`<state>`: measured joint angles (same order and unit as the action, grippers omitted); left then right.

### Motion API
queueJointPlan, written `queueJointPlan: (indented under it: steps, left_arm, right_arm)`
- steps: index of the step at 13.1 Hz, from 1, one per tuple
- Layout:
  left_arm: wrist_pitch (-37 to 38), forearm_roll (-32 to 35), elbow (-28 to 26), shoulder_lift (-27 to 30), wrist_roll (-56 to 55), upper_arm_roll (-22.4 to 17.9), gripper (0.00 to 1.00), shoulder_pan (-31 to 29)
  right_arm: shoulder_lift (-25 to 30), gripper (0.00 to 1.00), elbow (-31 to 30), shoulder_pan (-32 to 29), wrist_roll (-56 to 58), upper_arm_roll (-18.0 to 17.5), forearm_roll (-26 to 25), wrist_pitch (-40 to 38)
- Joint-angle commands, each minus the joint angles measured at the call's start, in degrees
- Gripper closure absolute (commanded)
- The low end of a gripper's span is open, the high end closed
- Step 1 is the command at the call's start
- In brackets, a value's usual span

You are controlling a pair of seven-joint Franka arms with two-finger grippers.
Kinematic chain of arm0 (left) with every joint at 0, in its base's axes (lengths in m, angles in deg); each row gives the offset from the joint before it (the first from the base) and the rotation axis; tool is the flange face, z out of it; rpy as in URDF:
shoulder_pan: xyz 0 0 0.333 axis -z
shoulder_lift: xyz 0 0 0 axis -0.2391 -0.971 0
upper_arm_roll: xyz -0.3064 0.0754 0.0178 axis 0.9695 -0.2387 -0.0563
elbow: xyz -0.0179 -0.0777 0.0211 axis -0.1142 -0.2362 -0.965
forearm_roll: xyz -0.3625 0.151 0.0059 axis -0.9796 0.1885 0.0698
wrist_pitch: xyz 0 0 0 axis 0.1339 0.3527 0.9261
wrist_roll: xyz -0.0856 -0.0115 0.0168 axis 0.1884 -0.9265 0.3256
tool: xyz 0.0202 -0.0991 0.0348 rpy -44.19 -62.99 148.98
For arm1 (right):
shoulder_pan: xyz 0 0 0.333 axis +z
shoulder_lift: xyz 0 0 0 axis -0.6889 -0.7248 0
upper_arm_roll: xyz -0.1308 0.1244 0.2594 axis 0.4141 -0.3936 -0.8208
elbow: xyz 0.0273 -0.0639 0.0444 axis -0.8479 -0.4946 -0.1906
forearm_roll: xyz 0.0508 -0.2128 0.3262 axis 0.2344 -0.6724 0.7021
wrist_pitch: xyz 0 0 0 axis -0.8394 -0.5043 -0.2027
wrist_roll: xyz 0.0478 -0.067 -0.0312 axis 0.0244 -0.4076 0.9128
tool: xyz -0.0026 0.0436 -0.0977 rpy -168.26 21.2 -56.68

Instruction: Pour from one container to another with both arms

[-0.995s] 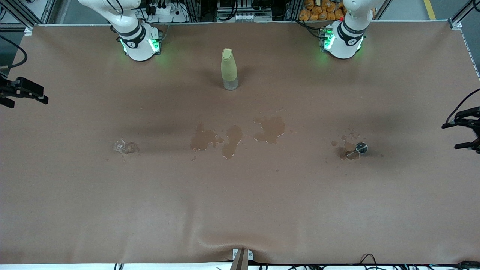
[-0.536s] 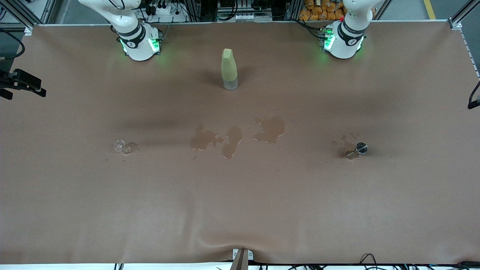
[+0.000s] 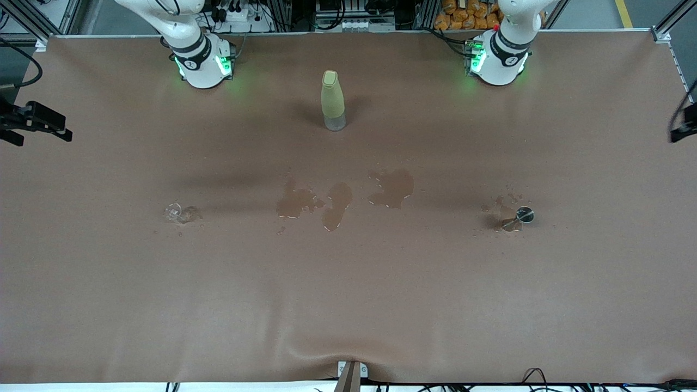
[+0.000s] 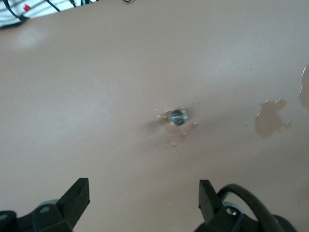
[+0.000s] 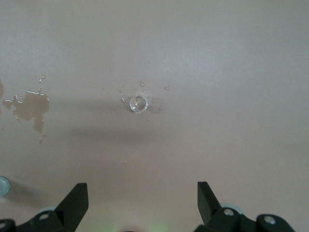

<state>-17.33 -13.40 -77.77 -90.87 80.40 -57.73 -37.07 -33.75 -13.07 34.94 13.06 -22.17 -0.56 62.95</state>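
An olive-green bottle stands upright between the two arm bases. A small clear glass sits toward the right arm's end of the table, also visible in the right wrist view as the glass. A small metal cup sits toward the left arm's end, and the left wrist view shows this metal cup too. My right gripper hangs open high over its table end, holding nothing. My left gripper is open and empty over the other end, mostly cut off in the front view.
Several brown wet patches stain the cloth in the middle of the table, with smaller splashes round the metal cup and the glass. One patch shows in the left wrist view and another patch in the right wrist view. The cloth bulges at the front edge.
The left gripper has moved along its table end toward the bases' side and now sits almost out of the front view. The right gripper has barely shifted. Bottle, glass and cup stay put.
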Motion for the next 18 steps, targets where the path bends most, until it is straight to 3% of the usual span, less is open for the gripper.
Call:
queueJointPlan:
  steps: [1, 4, 8, 18]
  left_arm:
    - [-0.39, 4.49, -1.28, 2.16, -16.25, -2.09, 0.00, 8.79]
    - [-0.39, 6.88, -1.46, 2.43, -20.88, -2.37, 0.00, 14.95]
    - [-0.83, 6.88, -2.07, 3.30, -24.38, -9.22, 0.00, 20.06]
    - [-3.47, 10.40, -2.16, 1.11, -30.99, -9.66, 0.00, 24.64]
  right_arm:
    - [1.46, 0.00, -1.34, 0.52, -0.52, 0.56, -0.46, 0.73]
    - [1.29, 0.00, -1.16, 0.52, -3.50, 0.48, -0.46, 0.55]
    - [1.11, 0.00, -0.99, 0.52, -4.12, 0.39, -0.54, 0.81]
    - [0.58, 0.00, -0.02, 0.52, -10.02, 0.30, -0.81, 0.38]
